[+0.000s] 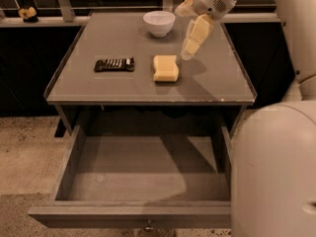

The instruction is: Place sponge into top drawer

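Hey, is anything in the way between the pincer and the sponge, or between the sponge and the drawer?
Nothing visible. The pincer hangs just right of the sponge, only tabletop between them. The bowl and black bar sit off that line. The drawer stands open below the table's front edge.

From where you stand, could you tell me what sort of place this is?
Probably an indoor test or kitchenette area: a counter with its top drawer pulled open, a sponge and white bowl on top, and a speckled hard floor. The gripper hangs above the countertop beside the sponge.
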Robot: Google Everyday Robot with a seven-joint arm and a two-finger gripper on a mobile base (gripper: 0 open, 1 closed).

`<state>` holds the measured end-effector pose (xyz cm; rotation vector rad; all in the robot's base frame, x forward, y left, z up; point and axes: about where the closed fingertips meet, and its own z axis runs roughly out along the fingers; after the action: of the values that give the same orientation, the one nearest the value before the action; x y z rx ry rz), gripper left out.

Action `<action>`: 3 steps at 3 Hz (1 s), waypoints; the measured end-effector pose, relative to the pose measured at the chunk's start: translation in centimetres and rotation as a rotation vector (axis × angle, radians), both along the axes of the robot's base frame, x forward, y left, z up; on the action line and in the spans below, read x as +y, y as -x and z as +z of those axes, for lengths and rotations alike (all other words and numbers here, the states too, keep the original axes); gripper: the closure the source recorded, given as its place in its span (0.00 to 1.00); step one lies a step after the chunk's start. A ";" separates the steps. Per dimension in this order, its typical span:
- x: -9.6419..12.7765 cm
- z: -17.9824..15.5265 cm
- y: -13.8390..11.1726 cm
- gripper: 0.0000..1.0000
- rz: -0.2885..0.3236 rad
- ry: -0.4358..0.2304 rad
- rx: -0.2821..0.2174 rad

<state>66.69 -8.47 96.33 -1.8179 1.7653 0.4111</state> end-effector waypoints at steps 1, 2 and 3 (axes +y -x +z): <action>2.2 -2.5 -2.0 0.00 0.036 -0.073 0.057; 4.8 -4.1 -3.7 0.00 0.044 -0.013 0.067; 6.7 -5.3 -5.2 0.00 0.037 0.141 0.047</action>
<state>71.90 -1.81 90.98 -1.9560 1.8360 0.3543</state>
